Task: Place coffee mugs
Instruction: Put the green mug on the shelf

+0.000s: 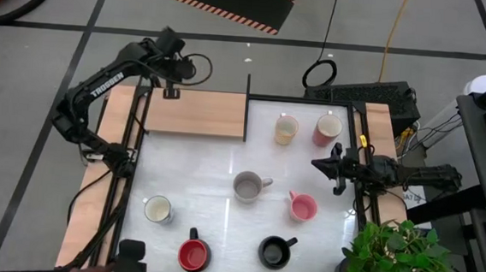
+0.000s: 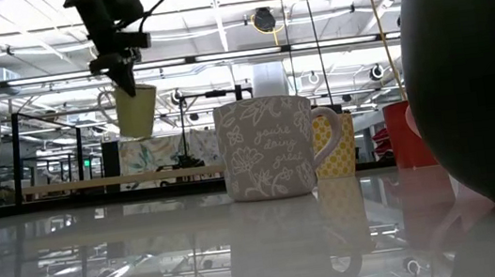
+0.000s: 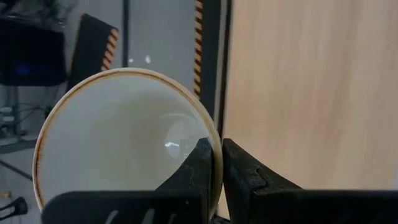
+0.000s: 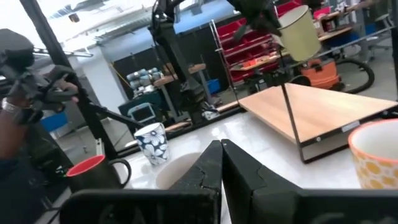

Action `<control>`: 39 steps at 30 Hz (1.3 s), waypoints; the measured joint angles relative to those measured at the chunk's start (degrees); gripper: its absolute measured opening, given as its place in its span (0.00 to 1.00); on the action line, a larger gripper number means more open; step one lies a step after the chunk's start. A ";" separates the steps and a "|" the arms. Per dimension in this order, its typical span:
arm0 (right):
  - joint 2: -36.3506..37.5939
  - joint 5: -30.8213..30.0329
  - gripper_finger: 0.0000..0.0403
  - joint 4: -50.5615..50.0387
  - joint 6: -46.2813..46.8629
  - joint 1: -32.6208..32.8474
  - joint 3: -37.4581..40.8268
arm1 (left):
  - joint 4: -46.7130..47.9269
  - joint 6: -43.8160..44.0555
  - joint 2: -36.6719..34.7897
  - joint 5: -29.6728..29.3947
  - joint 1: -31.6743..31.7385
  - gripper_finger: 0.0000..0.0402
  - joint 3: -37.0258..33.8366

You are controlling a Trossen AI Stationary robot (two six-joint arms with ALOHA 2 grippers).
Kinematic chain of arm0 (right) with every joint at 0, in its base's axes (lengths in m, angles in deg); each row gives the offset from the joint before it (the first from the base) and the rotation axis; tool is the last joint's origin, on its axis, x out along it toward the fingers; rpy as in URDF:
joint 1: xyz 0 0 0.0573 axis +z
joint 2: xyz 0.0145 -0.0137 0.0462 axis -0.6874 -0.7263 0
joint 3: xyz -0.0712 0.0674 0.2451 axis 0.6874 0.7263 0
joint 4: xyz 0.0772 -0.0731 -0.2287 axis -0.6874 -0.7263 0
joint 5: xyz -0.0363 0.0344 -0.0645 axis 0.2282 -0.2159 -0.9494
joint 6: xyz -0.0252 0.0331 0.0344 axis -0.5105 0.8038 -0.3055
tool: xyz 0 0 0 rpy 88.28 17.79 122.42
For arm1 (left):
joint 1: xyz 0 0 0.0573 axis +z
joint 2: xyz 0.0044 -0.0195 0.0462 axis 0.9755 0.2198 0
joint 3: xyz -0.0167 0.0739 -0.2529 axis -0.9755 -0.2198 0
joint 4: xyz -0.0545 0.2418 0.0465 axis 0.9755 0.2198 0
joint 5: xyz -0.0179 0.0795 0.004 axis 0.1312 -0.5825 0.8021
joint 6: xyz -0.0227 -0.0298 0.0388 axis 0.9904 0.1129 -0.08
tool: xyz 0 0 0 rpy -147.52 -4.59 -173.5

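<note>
My left gripper (image 1: 171, 88) hangs over the far left corner of the wooden platform (image 1: 197, 113), shut on a cream mug (image 2: 137, 110) with a brown rim. That mug also shows in the right wrist view (image 4: 298, 31). On the white table stand a yellow-patterned mug (image 1: 286, 129), a dark pink-red mug (image 1: 327, 129), a grey mug (image 1: 248, 186), a pink mug (image 1: 301, 207), a white patterned mug (image 1: 158, 209), a red mug (image 1: 193, 254) and a black mug (image 1: 274, 251), each on its base. My right gripper (image 1: 316, 164) waits shut at the table's right edge, holding nothing. My left gripper pinches the cream mug's wall at the rim (image 3: 214, 163), one finger (image 3: 198, 163) inside the mug and the other (image 3: 239, 165) outside. The fingers come from above, slanting down. The mug hangs below them, lifted clear of the platform and a little tilted (image 2: 137, 110).
A thin dark upright panel (image 1: 247, 106) bounds the wooden platform on its right side. A potted plant (image 1: 397, 258) stands at the near right corner. Bare white table lies between the platform and the grey mug.
</note>
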 joint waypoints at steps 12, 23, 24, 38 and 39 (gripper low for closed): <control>0.00 -6.03 0.00 9.51 -8.59 0.42 0.00 | -4.17 -3.06 0.58 4.47 4.49 0.05 12.11; 0.00 -5.90 0.00 13.48 -14.12 0.42 0.00 | 7.43 1.15 9.97 6.99 11.94 0.05 19.78; 0.00 -5.93 0.00 13.48 -14.44 0.42 0.00 | 6.66 1.88 10.70 4.88 11.48 0.05 19.81; 0.00 -10.67 0.00 13.13 -16.98 0.42 0.00 | 6.38 33.00 15.43 -2.78 4.11 0.05 19.89; 0.00 -10.77 0.00 13.13 -17.17 0.40 0.00 | 7.49 36.43 15.23 -3.02 3.53 0.05 19.84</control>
